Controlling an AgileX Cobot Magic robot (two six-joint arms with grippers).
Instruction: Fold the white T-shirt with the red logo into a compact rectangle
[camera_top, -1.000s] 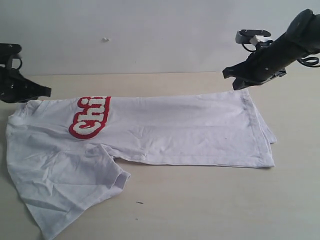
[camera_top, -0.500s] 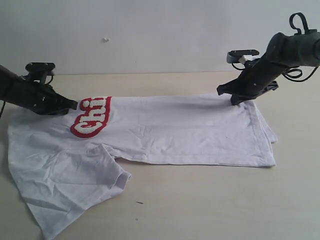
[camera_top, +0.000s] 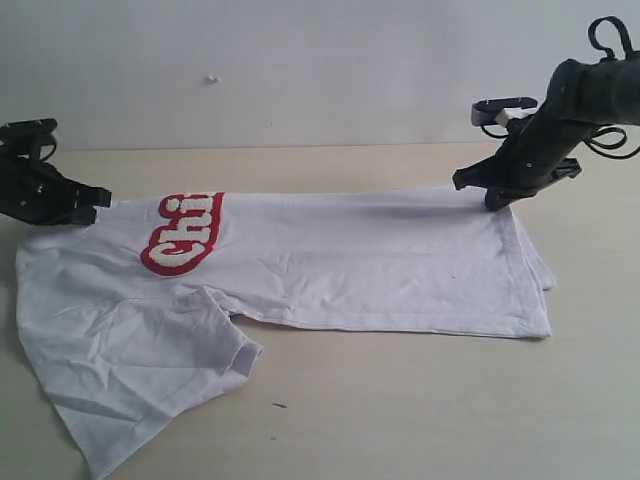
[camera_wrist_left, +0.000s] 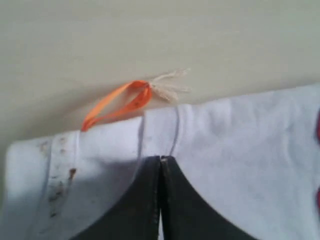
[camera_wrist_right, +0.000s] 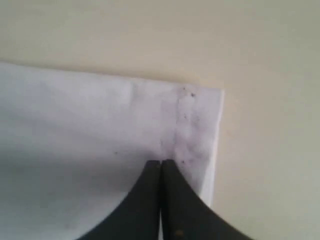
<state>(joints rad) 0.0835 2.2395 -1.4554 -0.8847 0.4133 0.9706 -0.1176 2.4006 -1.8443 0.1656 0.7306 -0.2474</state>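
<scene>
T-shirt (camera_top: 380, 260) edge under left claw (camera_wrist_left: 160, 160), right claw (camera_wrist_right: 161, 161).

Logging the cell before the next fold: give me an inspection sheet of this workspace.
Surface: pale table, one dark speck near the front.
Job's things: white T-shirt lying flat, folded lengthwise, one sleeve spread toward the front; red logo partly showing; orange neck tag poking past the collar.
Clutter: nothing seen.
Grippers: left claw shut at the collar; right claw shut at the far hem corner; whether either pinches cloth is unclear.
Cables: black loops above the right claw.
Surroundings: plain pale wall.
</scene>
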